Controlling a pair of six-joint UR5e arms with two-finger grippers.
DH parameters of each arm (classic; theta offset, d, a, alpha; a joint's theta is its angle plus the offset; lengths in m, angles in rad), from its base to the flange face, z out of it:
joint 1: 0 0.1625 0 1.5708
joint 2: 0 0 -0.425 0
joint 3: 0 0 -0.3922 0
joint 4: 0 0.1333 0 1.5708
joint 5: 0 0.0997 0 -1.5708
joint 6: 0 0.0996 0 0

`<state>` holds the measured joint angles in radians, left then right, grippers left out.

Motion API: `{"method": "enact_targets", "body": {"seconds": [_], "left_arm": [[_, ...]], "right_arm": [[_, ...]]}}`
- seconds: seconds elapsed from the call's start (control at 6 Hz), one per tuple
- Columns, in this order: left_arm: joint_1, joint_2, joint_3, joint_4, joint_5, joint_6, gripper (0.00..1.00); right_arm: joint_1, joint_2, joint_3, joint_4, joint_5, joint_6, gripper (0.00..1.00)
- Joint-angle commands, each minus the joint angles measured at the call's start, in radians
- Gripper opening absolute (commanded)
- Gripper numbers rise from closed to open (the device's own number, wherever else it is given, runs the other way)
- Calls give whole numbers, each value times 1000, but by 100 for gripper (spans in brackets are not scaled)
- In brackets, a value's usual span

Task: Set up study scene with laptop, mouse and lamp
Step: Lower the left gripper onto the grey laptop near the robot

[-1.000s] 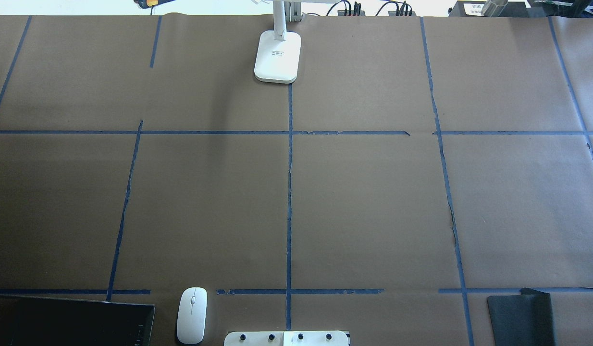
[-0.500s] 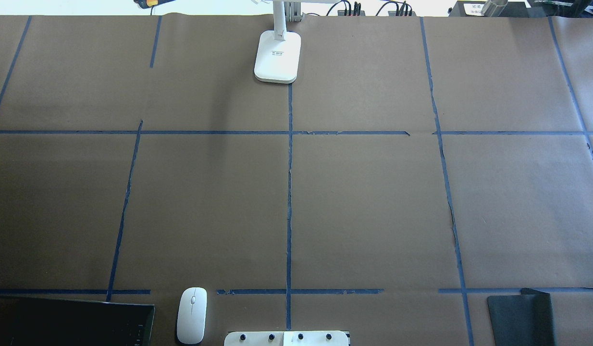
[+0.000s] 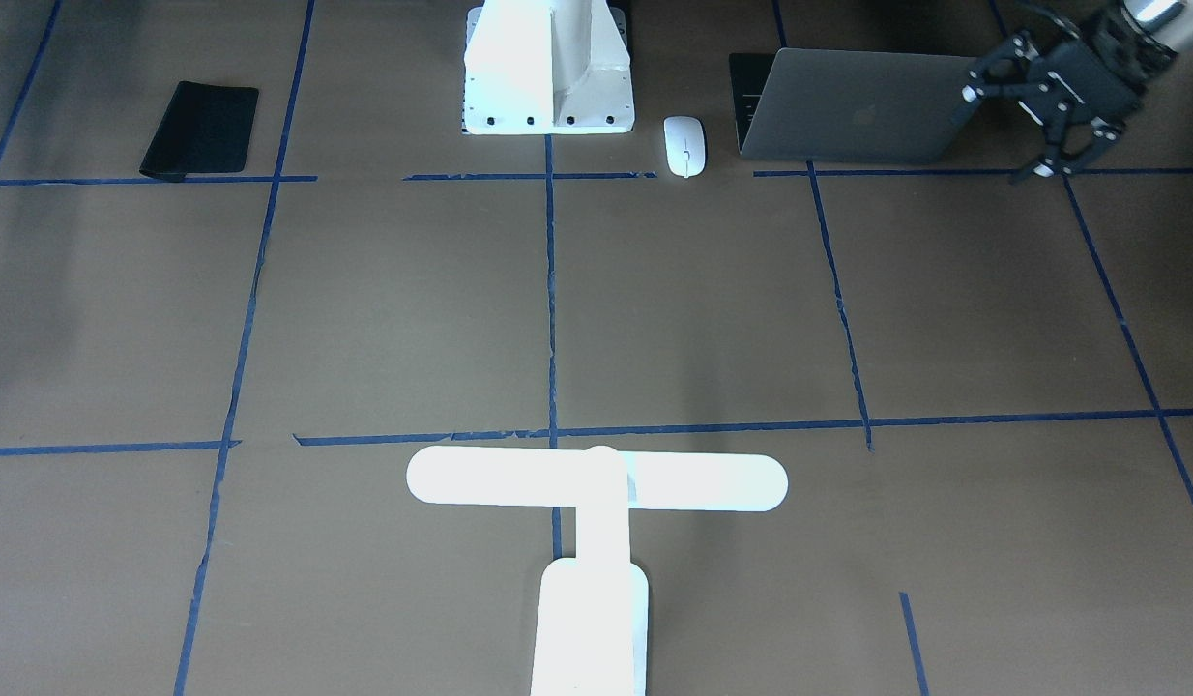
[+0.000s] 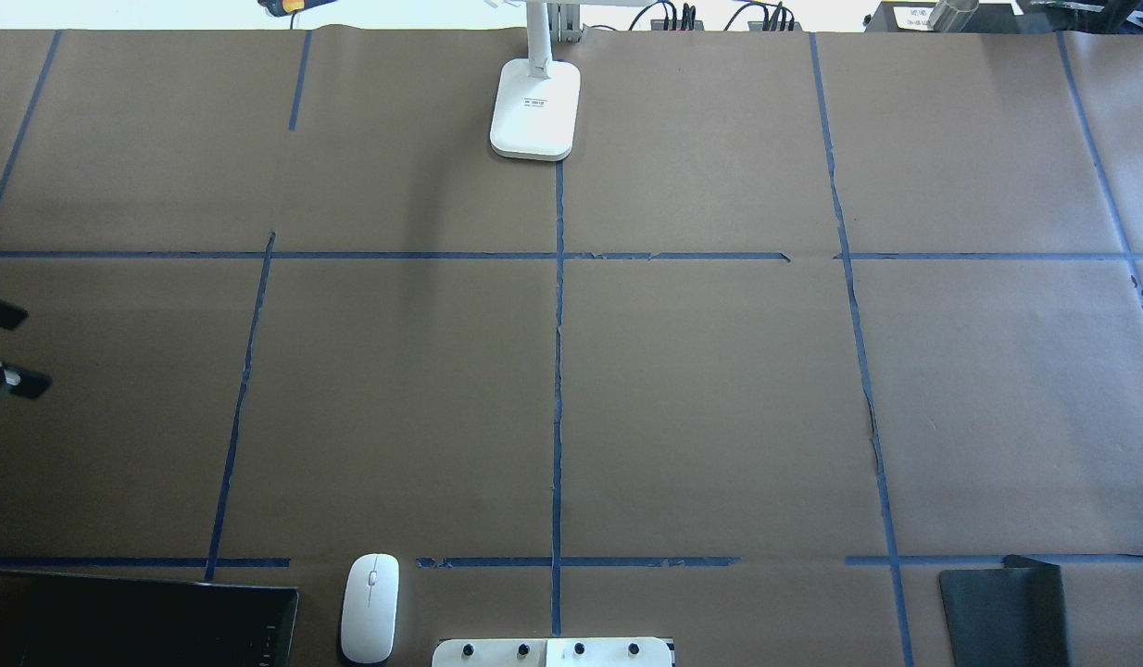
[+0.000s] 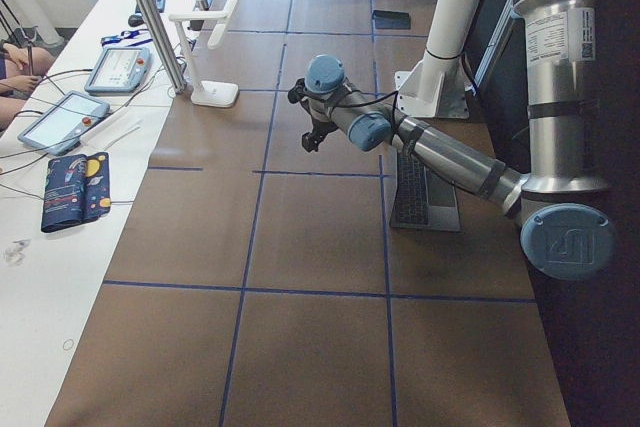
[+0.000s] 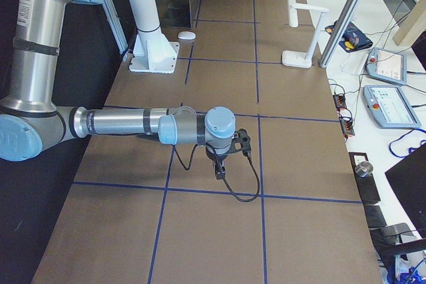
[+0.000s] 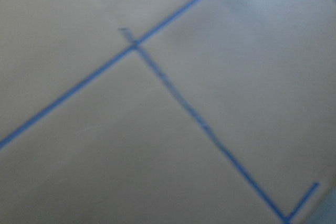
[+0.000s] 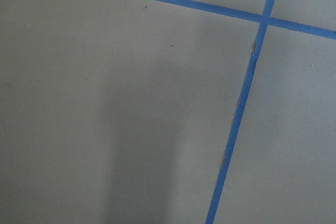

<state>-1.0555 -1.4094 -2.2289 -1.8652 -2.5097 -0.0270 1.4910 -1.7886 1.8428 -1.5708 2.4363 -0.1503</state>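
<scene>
Front-facing view: laptop [image 3: 858, 106] sits open in the upper right of the frame, lid back toward the camera. The mouse [image 3: 684, 146] is just left of it, apart from it. The lamp [image 3: 596, 483] is at bottom centre, its bar lying across the frame. My left gripper [image 3: 1003, 135] hangs at the laptop's right edge, fingers spread wide and holding nothing. I can't tell if it touches the lid. A black pad [image 3: 200, 130] is upper left and the white pedestal [image 3: 548, 77] top centre. Overhead view: laptop in the lower left corner, mouse just right of it, lamp base at top centre, pad lower right. Only the left gripper's two spread fingers poke in at the left edge. Left side view: near arm reaches out over the brown table [image 5: 320, 247] with the laptop under its forearm, and the lamp is upper left. Right side view: right gripper [image 6: 221, 164] points down over bare paper at mid frame. It is spread open. Mouse and laptop are far off at the top. Both wrist views show only paper and blue tape [image 8: 241, 108], and the left one is blurred.
</scene>
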Motion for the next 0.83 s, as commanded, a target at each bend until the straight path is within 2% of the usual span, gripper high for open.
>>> {"method": "enact_targets", "body": {"seconds": [0.0,0.17,0.33,0.5,0.67], "left_arm": [[144,72,-145,-3,43,81,97],[164,152,-165,-3,104,245,97],[184,179,-167,-5,104,325,97],[246,222,-166,-49,114,332,97],[317,249,-164,-74,161,332,97]], "right_arm": [[0,2,-2,-2,0,-2,100],[0,0,-4,-2,0,0,100],[0,0,-4,-2,0,0,100],[0,0,-4,-2,0,2,100],[0,0,-2,-2,0,0,100]]}}
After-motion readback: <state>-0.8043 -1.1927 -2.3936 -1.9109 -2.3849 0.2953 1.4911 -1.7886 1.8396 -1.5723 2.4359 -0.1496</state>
